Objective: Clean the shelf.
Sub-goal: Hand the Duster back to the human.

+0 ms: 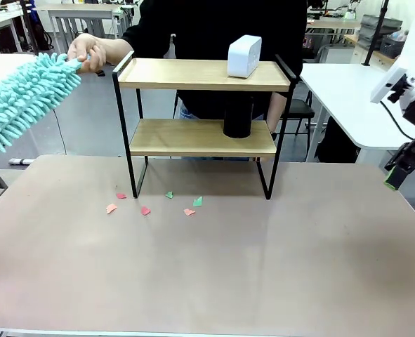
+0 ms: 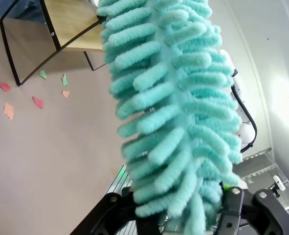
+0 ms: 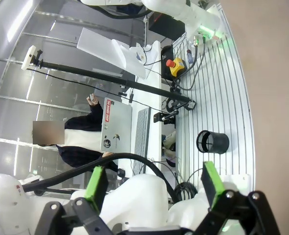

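The table [image 1: 207, 281] is a broad, pale pinkish-brown surface, and the shelf [image 1: 203, 74] stands at its far middle, directly in front of a person in dark clothing. The shelf is a two-tier rack: two light wooden boards, one above the other, carried by a thin black metal frame whose legs splay down to the tabletop. On the top board, toward its right end, sits a white box [image 1: 244, 55]; on the lower board, roughly beneath it, stands a black cylinder [image 1: 238, 118]. A fluffy turquoise duster [image 1: 24, 98] stretches in from the picture's left edge, its far end held by the person's hand [image 1: 95, 51] just beside the shelf's upper left corner. In the left wrist view the duster's chenille strands rise between the left gripper [image 2: 176, 215] fingers, which stand spread apart on either side of it; whether they press on it cannot be told. The shelf lies beyond that gripper, up and away along the duster. The right gripper [image 3: 154, 183] has its green-padded fingers parted with nothing between them, and it hangs off the table's right edge, well apart from the shelf. Small paper scraps [image 1: 145, 210], pink and green, lie scattered on the table just in front of the shelf's left legs.
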Robot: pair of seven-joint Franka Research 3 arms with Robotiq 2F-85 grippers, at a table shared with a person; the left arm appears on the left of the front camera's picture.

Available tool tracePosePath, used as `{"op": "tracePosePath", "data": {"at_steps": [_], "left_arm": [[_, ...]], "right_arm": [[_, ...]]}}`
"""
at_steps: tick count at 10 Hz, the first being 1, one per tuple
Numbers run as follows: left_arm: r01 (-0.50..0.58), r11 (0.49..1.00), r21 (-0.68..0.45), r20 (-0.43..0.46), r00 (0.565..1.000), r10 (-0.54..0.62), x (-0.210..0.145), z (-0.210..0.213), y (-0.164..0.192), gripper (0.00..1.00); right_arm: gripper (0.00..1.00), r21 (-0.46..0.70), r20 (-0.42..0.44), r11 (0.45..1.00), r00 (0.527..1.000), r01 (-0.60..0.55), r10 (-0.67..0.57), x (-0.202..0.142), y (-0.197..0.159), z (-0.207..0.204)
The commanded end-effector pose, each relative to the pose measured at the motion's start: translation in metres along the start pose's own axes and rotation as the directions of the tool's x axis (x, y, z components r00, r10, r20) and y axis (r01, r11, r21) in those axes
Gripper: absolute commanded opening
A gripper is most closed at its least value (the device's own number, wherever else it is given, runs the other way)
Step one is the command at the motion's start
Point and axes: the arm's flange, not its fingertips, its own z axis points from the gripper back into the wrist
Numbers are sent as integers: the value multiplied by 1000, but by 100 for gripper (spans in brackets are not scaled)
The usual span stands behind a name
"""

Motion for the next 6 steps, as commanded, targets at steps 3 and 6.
{"op": "tracePosePath", "data": {"at_steps": [3,6], "left_arm": [[24,1000,-13,-53,998,-25,-12,5,-14,100],[30,999,-22,-60,998,-31,-26,8,-20,100]], "right_arm": [[100,-7,-7,1000,1000,-1,1,0,1,1],[100,-7,-7,1000,1000,-1,1,0,1,1]]}}
